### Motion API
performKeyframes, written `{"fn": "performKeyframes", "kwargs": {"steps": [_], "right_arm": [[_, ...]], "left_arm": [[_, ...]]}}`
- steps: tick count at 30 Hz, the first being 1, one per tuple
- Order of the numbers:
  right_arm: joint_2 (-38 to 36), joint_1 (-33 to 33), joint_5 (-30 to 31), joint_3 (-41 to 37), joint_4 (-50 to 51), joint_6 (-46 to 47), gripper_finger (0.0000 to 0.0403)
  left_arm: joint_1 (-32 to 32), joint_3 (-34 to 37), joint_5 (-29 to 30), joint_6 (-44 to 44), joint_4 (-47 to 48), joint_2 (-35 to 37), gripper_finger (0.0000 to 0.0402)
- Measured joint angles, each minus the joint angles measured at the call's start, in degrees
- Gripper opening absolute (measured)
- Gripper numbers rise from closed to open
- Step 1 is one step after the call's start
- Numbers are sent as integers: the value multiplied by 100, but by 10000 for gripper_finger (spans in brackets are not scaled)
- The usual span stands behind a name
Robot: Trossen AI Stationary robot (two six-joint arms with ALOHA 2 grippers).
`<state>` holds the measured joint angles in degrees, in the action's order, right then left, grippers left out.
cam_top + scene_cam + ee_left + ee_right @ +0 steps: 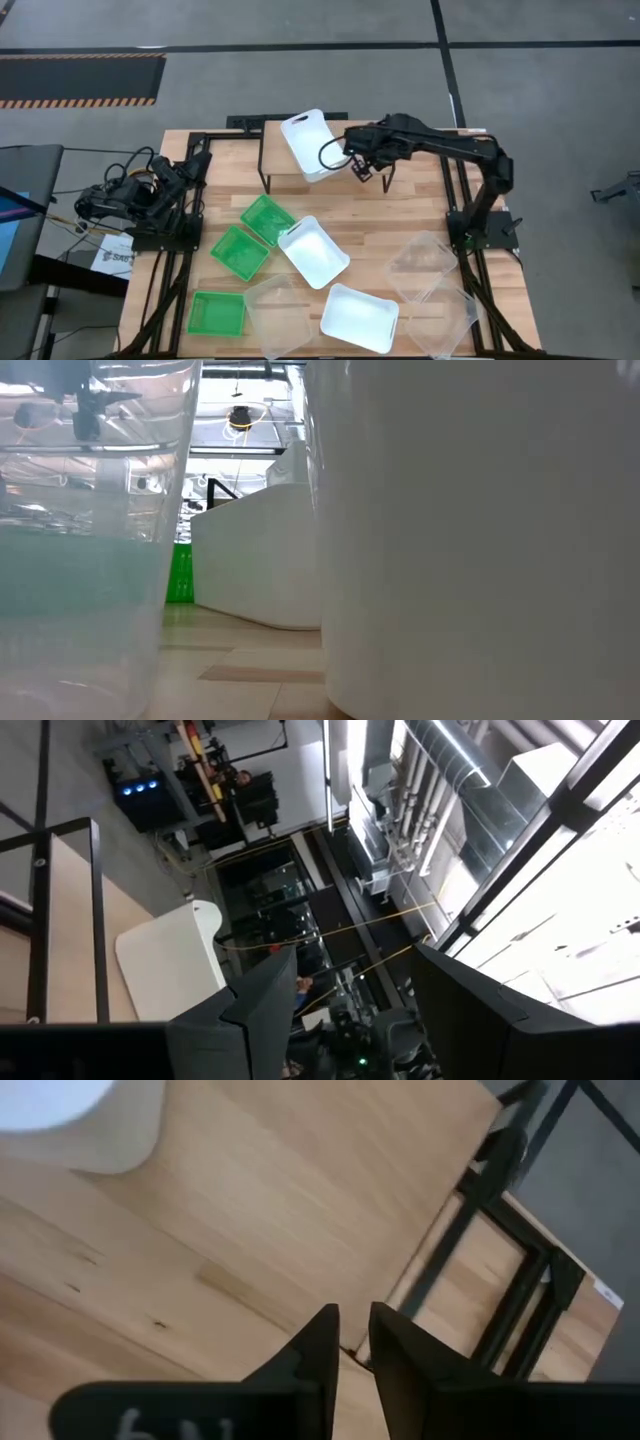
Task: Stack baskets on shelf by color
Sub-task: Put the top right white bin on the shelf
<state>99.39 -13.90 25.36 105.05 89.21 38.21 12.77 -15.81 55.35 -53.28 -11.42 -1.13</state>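
A white basket (310, 146) lies askew on the shelf (283, 172) at the table's far side; its corner (70, 1120) shows in the right wrist view. My right gripper (362, 170) (350, 1325) hovers over the shelf top (300, 1200), just right of that basket, shut and empty. Two more white baskets (314, 251) (359, 318), three green ones (267, 218) (239, 250) (217, 312) and three clear ones (278, 310) (425, 262) (440, 320) rest on the table. My left gripper (350, 990) is open, parked at the table's left edge (150, 195).
The low view is mostly blocked by a clear basket (90, 560) and a white basket (480, 540) close to the camera, with another white one (255, 560) behind. Black frame rails (480, 1240) run beside the shelf. Bare wood lies between shelf and baskets.
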Motion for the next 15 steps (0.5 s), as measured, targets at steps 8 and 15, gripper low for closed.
{"fn": "performKeyframes", "kwargs": {"steps": [8,15], "right_arm": [[-333,2,-480,-185,-656,-95,74],[-352,-1,-1140,-188,-1327,-633,74]], "left_arm": [[-2,0,-4,-6,11,0,185],[1,0,-7,-10,15,0,185]]}}
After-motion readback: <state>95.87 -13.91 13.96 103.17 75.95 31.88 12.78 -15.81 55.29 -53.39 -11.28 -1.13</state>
